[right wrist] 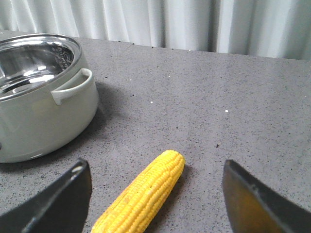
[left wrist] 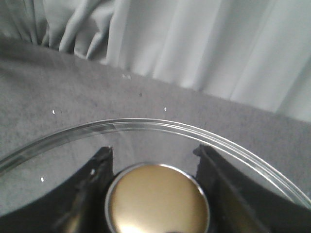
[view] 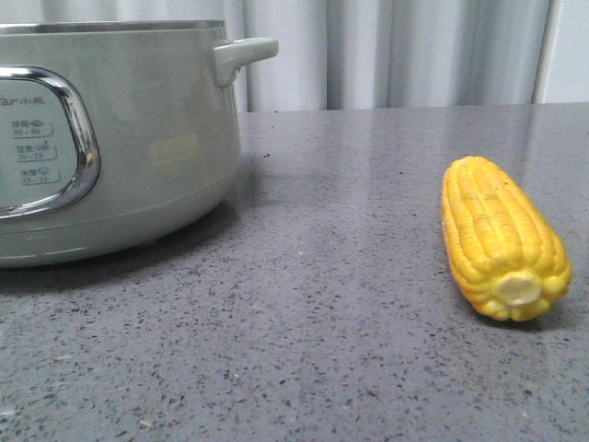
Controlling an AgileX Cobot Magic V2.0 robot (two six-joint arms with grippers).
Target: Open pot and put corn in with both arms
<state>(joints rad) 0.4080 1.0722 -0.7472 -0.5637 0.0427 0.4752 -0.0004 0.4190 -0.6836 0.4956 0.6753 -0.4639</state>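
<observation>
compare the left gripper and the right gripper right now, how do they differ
The left gripper has its fingers either side of the round metal knob of the glass lid, apparently gripping it; the right gripper is wide open and holds nothing. The left one sits over the lid and bare countertop; the right one sits above the corn, near the open pot. Both have dark fingers.

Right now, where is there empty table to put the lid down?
The widest bare patch is the grey table between the pot and the corn. More bare table lies behind the corn, toward the curtain. It is crowded at the pot's base and around the corn, where the right gripper hangs open. The left gripper holds the lid by its knob.
</observation>
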